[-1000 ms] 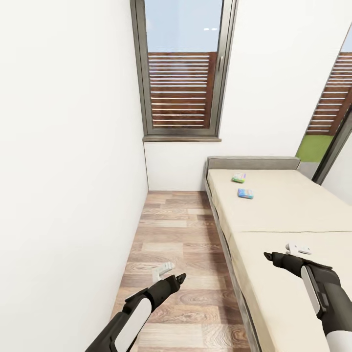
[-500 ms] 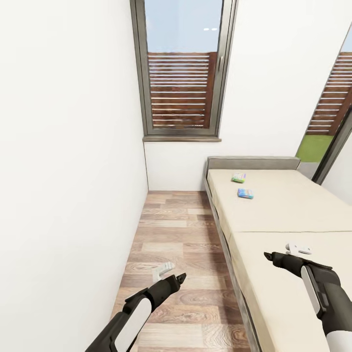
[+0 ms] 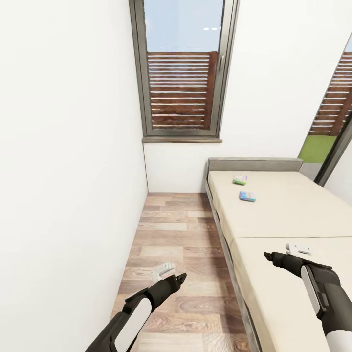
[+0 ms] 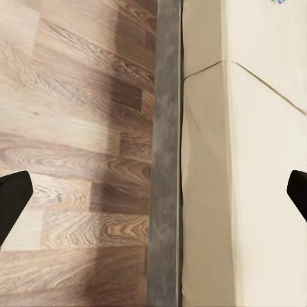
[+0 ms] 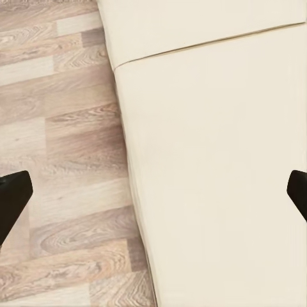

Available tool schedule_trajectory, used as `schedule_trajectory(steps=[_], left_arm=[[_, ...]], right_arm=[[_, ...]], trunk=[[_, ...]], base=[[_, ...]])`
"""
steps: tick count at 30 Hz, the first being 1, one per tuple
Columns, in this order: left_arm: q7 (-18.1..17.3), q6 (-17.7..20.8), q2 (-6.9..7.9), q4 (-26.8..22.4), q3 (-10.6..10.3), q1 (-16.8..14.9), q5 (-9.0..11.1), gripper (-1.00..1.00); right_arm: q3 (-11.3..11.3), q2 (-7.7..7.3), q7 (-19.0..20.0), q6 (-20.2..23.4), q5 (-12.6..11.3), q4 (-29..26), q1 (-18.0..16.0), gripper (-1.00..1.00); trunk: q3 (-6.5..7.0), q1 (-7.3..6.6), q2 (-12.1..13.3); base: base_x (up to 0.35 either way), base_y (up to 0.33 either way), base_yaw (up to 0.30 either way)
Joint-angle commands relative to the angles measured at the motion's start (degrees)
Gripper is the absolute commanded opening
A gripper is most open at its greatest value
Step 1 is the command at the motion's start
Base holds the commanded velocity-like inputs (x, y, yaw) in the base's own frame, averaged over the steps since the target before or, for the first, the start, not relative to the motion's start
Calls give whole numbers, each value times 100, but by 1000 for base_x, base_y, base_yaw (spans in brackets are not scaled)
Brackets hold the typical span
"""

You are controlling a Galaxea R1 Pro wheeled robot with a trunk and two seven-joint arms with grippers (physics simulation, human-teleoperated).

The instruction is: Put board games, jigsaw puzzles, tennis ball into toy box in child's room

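Board games, two of them, lie on the bed (image 3: 293, 215) near its headboard at about one o'clock: a green-white box (image 3: 239, 180) and a blue one (image 3: 247, 196) just beside it. Left gripper (image 3: 168, 274) over the floor (image 3: 181, 234) and right gripper (image 3: 286, 252) over the mattress both hang spread wide and empty. Risk: driving up the narrow aisle could clip the bed frame, or reaching from here fall short.

Two board games (image 3: 243, 188) lie far up the bed (image 3: 293, 215), too small for their lettering to be read. The bed runs off the head view's right and lower edges. Both arms are cut off at that view's bottom edge.
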Motion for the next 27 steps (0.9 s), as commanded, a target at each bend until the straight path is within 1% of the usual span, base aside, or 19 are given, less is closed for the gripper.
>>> schedule_trajectory(steps=[1,27], left_arm=[[49,14,2,-10,-9,-3,60,100],[63,14,2,-10,-15,-3,61,100]], right_arm=[[-10,2,26,30,-2,-6,-4,100],[-8,-1,26,30,-2,-6,-4,100]], trunk=[[-6,3,-3],[-6,3,-3]], base=[[275,0,0],[318,0,0]])
